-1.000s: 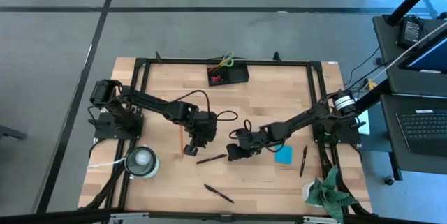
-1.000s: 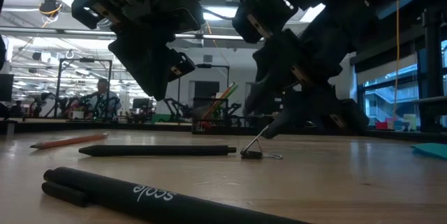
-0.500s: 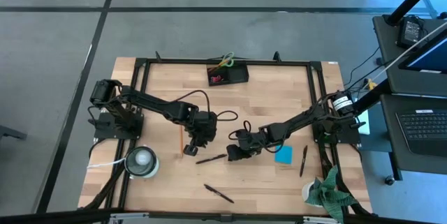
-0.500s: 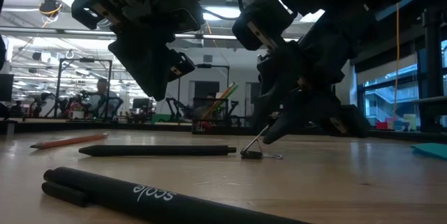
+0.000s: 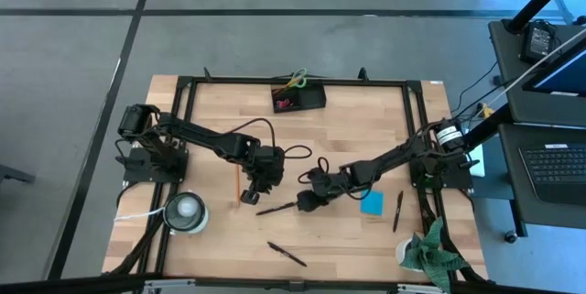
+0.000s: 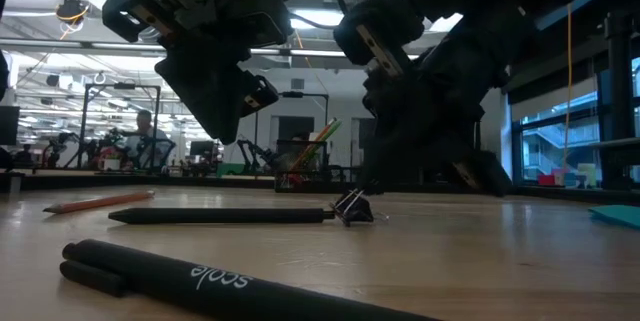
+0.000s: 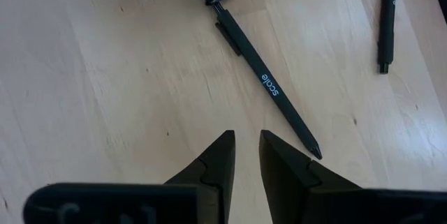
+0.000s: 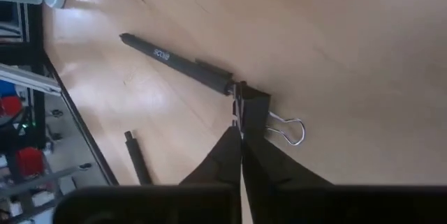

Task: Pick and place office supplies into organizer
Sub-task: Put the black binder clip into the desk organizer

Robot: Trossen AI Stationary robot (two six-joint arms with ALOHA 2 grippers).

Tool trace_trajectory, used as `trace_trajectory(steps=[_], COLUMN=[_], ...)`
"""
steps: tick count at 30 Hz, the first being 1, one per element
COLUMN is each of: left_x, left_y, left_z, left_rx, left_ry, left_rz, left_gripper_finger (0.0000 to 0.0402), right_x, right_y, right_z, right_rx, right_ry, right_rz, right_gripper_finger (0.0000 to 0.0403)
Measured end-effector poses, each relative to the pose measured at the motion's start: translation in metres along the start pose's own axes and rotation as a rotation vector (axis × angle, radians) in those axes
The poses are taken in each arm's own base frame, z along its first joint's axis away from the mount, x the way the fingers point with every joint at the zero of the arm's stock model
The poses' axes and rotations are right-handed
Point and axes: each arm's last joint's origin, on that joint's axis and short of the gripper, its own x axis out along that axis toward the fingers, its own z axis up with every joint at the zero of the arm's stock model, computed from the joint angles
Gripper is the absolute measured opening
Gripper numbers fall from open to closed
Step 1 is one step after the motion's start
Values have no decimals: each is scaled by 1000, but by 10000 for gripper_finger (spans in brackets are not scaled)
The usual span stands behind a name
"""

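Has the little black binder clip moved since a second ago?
Yes. In the low view the binder clip has slid left and now touches the tip of the black pen; earlier a small gap showed. The right gripper is down at it.

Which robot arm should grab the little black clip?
The right arm, probably. Its end effector is already down at the binder clip, fingertips nearly together against it. The left end effector hangs farther along the pen, away from the clip.
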Motion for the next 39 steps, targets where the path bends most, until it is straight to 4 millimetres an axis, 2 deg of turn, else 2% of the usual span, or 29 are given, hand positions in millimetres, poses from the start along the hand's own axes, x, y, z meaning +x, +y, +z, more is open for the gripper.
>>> trace_trajectory(steps=[3, 7, 16, 21, 24, 29, 39], left_x=[-5, -20, -47, -51, -52, -54, -55], left_y=[2, 9, 23, 30, 34, 39, 43], left_z=[-2, -4, -7, -8, -7, -6, -8], left_rx=[-13, -46, -151, -220, -260, -325, -424], left_ry=[5, -12, -65, -86, -106, -126, -133], left_rz=[4, 62, 201, 243, 286, 363, 437], left_gripper_finger=[61, 61, 61, 61, 61, 61, 61], right_x=[-9, -32, -106, -137, -148, -145, -99], right_y=[4, 10, 2, 2, 4, 4, 0], right_z=[11, 36, 123, 171, 199, 240, 288], right_rx=[-35, -115, -367, -546, -653, -804, -1001], right_ry=[-20, -83, -330, -373, -351, -258, -139], right_rz=[23, 51, -3, -170, -269, -392, -466], right_gripper_finger=[6, 4, 3, 2, 2, 2, 2])
